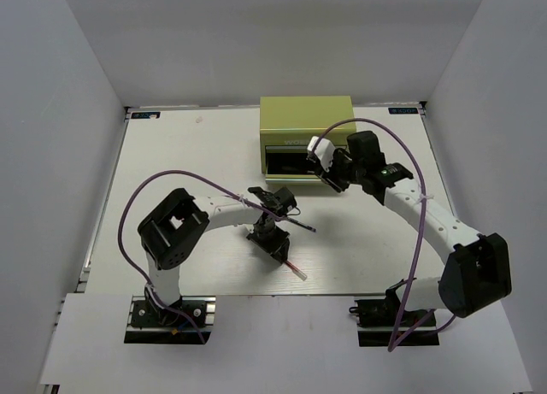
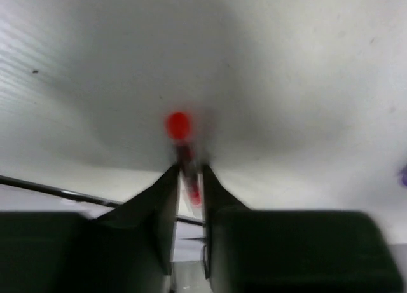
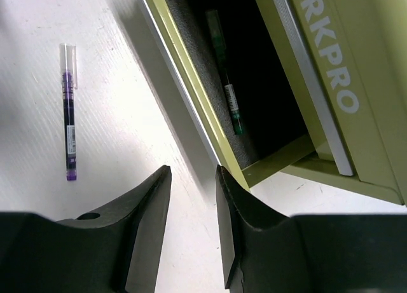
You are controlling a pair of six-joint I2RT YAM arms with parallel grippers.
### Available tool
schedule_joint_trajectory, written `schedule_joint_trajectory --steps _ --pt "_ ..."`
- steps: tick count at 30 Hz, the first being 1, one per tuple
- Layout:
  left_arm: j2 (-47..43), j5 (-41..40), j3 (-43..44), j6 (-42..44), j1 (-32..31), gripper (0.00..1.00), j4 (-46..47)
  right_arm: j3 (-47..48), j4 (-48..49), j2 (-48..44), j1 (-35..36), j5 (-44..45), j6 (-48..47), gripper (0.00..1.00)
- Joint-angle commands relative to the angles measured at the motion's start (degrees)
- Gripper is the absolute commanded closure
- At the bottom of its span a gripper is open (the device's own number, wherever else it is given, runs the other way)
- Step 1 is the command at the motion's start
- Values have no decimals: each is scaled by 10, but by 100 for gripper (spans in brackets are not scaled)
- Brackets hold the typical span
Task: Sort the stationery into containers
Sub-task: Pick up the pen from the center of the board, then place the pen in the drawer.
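Observation:
My left gripper [image 1: 275, 243] [image 2: 189, 171] is shut on the red pen [image 2: 180, 129], low over the table's middle; the pen's end sticks out beyond it [image 1: 297, 272]. The olive-green box cabinet [image 1: 305, 120] stands at the back with a front drawer [image 1: 289, 163] pulled open. My right gripper [image 1: 328, 170] [image 3: 194, 178] is open and empty, just above the drawer's front corner. The green pen [image 3: 226, 89] lies inside the open drawer [image 3: 191, 83]. A dark purple pen [image 3: 70, 131] lies on the table beside the drawer, also seen from above [image 1: 301, 226]. The light blue pen is out of view.
The box front carries pale lettering [image 3: 331, 64]. Purple cables [image 1: 171, 176] loop over both arms. White walls close off the table on the left, back and right. The table's near edge [image 1: 282, 295] runs just in front of the left gripper.

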Motion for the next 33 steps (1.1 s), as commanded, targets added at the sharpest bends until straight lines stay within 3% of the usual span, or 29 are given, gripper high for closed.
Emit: schedule_joint_trajectory --steps 1,3,5,7,16,19,20,21,23,33 --pt "21 -2 4 3 -5 72 -6 -10 25 -21 -7 -17 20 59" --pt "29 -2 10 3 -5 82 0 -12 19 -26 -13 -18 22 58" --pt "29 -10 16 15 -5 86 0 -19 17 -40 -16 -14 27 39" --pt "5 -37 21 27 -5 88 23 -33 18 -48 -22 4 40 10" --pt "-131 -196 51 44 2 100 100 -91 58 -117 -56 89 94 10" --pt "-138 -235 67 44 7 100 156 -96 61 -134 -76 84 105 27" --pt "-138 -241 68 44 7 100 170 -100 61 -137 -86 85 111 57" --pt "-138 -247 77 44 7 100 183 -100 64 -146 -90 86 115 75" --pt "-124 -255 96 21 12 100 224 -99 65 -151 -102 88 116 100" --pt "-60 -297 114 -78 45 100 391 -101 63 -165 -129 81 110 100"
